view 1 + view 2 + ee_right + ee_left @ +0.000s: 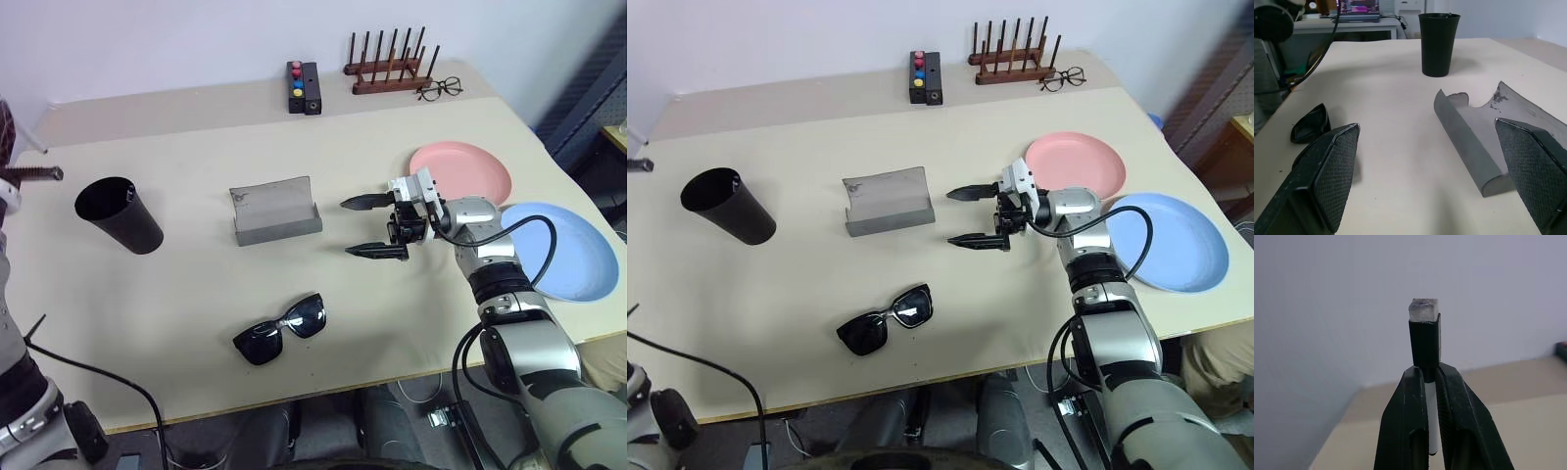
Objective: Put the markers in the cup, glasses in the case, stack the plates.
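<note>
Between the left tool's fingers (1459, 431), wrist view reveals a marker (1425, 333).

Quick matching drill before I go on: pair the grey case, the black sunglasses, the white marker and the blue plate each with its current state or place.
Things:
1. grey felt-like hinged eyeglass case
2. black sunglasses with dark lenses
3. white-bodied marker with black cap
4. light blue round plastic plate

States:
A. clamped in the shut left gripper
B. lying open ahead of the open right gripper
C. beside the salmon pink round plate, not stacked
D. unfolded on the table's near edge

Pairs: 1-B, 2-D, 3-A, 4-C
</note>
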Robot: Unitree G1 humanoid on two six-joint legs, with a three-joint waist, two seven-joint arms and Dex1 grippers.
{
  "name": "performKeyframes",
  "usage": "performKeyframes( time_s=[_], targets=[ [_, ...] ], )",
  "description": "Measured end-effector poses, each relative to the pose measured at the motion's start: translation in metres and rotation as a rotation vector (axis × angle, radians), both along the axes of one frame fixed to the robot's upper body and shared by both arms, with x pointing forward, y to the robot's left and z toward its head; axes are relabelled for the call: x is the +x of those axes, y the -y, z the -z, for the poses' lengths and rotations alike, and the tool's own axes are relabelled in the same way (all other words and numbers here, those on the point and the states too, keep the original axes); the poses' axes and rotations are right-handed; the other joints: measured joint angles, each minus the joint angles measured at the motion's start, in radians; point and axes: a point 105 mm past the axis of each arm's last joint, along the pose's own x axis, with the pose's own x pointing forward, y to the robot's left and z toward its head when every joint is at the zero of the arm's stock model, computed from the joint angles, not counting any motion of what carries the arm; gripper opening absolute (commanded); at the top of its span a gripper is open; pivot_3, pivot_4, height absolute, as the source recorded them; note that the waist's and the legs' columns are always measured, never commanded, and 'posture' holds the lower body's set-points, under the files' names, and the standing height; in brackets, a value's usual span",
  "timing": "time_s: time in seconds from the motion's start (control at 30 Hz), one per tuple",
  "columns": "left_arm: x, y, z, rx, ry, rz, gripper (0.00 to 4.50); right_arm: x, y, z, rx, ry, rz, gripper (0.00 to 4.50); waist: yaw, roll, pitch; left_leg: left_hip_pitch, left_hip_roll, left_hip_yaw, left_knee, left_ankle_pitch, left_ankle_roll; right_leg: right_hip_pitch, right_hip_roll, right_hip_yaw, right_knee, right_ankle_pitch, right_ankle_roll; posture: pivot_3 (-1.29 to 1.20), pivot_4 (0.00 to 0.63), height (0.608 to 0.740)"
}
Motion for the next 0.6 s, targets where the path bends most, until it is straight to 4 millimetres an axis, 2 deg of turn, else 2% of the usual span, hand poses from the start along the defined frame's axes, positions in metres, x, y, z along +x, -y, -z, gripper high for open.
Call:
performKeyframes(
  time_s=[0.13,0.27,0.37,0.6],
  targets=[
    [-0.002,0.001,0.015,-0.052,-0.026,-0.017,0.06,0.004,-0.007,-0.010,0.007,0.027,-0.009,4.50,-0.001,0.000,0.000,0.000,0.000,0.000,0.000,0.000,0.000,0.000,0.000,0.000,0.000,0.000,0.000,0.00,0.150,0.740],
    [0.002,0.008,0.025,-0.106,-0.040,0.003,0.06,0.005,-0.012,-0.006,0.012,0.022,-0.010,4.50,0.001,-0.001,-0.001,0.000,0.000,0.000,0.000,0.000,0.000,0.000,0.000,0.000,0.000,0.000,0.000,0.00,0.150,0.740],
    [0.010,0.020,0.036,-0.134,-0.074,0.033,0.06,0.008,-0.012,-0.004,0.011,0.022,0.005,4.50,0.000,-0.001,-0.001,0.000,0.000,0.000,0.000,0.000,0.000,0.000,0.000,0.000,0.000,0.000,0.000,0.00,0.150,0.740],
    [0.017,0.029,0.046,-0.156,-0.117,0.044,0.06,0.012,-0.012,-0.013,0.030,0.049,0.017,4.50,-0.004,-0.001,-0.001,0.000,0.000,0.000,0.000,0.000,0.000,0.000,0.000,0.000,0.000,0.000,0.000,0.00,0.150,0.740]
  ],
)
